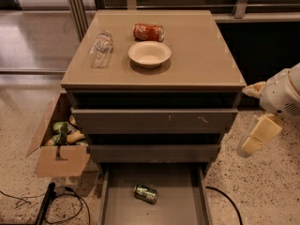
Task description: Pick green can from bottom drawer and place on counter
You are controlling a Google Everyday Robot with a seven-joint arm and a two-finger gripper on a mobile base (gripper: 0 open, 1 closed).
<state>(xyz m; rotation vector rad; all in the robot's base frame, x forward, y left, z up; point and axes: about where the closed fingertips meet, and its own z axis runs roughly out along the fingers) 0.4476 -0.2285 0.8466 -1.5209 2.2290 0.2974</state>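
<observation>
Green can (146, 193): lies on its side on the floor of the bottom drawer (187, 205), which stands pulled out below the bench's front edge. It sits left of the drawer's middle, apart from both side walls, with its long axis roughly parallel to that front edge and slightly skewed.
Claw (253, 142): hangs off the bench's right edge, lower than the front right corner and well apart from the can. Nothing is seen in it. It is wide open.
Bench (206, 55): carries a red soda can (148, 32) on its side near the back edge, a white bowl (149, 54) about the centre, and a clear bottle (101, 48) lying toward the left edge. The part along the right edge is bare.
Weight, judged: light. Expect little resistance on the lift.
Wall, judged: thin metal that gives under pressure. Squeeze only as hard as the hold needs.
Surface, judged: smooth and shiny, so likely slippery. A loose hold may let it slide out.
Rolling, judged: a round body on a flat floor. A glancing touch could send it toward the drawer's front or back.
Hold point, advised: come down from above and close across the middle of the body, square to its long axis, clear of the silver ends.
Access, judged: the two upper drawer fronts overhang the back of the tray. Approach from the open front part.
</observation>
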